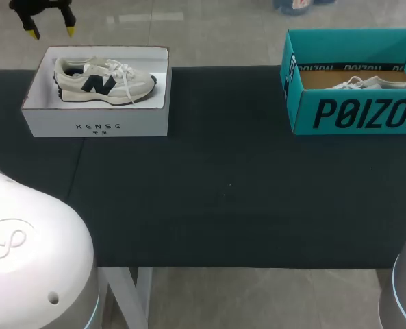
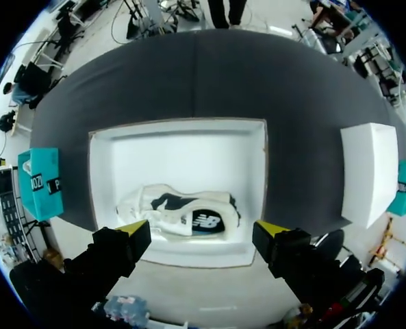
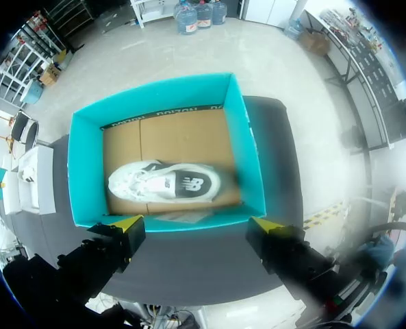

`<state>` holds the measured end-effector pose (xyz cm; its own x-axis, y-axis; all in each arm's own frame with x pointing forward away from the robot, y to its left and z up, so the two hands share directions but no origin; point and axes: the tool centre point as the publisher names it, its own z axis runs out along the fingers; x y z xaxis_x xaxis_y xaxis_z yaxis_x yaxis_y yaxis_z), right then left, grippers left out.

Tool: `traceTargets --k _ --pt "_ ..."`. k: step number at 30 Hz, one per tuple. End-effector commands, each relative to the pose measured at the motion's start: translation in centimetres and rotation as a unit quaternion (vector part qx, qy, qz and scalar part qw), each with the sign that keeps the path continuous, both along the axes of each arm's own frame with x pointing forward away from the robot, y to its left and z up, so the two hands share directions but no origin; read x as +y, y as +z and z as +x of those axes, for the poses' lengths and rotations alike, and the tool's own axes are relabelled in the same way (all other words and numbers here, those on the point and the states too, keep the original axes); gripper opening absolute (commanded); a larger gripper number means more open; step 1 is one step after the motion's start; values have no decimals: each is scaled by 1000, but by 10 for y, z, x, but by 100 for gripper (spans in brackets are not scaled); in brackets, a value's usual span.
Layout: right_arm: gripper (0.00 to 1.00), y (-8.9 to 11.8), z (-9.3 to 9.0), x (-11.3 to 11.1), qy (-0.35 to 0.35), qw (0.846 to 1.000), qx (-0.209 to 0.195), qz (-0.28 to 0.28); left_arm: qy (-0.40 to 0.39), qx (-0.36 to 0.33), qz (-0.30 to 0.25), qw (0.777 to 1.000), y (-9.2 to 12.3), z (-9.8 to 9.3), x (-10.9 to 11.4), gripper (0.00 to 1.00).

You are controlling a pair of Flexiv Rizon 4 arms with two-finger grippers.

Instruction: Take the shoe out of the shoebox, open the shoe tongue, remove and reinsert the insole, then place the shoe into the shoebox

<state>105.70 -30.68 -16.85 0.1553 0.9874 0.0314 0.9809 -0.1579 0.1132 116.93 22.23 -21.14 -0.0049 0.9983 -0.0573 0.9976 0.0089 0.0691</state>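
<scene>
A cream sneaker with a navy logo [image 1: 103, 81] stands on its sole in an open white shoebox [image 1: 96, 123] at the table's back left. My left gripper [image 1: 50, 29] hangs open above and behind that box. In the left wrist view the sneaker [image 2: 182, 212] lies in the white shoebox [image 2: 189, 147] straight below the open left gripper [image 2: 203, 231]. A white sneaker [image 1: 374, 83] lies in a teal shoebox [image 1: 357, 113] at the back right. The right gripper [image 3: 196, 224] is open, high above the teal shoebox [image 3: 86, 157], with the white sneaker [image 3: 165, 184] on its cardboard floor.
Dark cloth covers the table [image 1: 223, 192]. The two boxes stand far apart along its back edge. A plain white box or lid [image 2: 370, 171] sits near the table's end beyond the white shoebox. White arm housings [image 1: 24, 253] fill the lower corners of the head view.
</scene>
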Motion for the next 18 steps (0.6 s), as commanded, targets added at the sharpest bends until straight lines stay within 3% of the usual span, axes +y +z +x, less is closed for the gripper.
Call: traceTargets --k 1,5,9,18 --pt "100 0 0 0 0 1000 0 0 3 8 8 1000 -19 3 7 100" --pt "100 0 0 0 0 1000 0 0 -10 19 11 1000 -42 10 17 100" --pt "100 0 0 0 0 1000 0 0 -3 3 59 998 -65 21 23 100" --pt "100 0 0 0 0 1000 0 0 -4 6 80 997 -104 48 31 100"
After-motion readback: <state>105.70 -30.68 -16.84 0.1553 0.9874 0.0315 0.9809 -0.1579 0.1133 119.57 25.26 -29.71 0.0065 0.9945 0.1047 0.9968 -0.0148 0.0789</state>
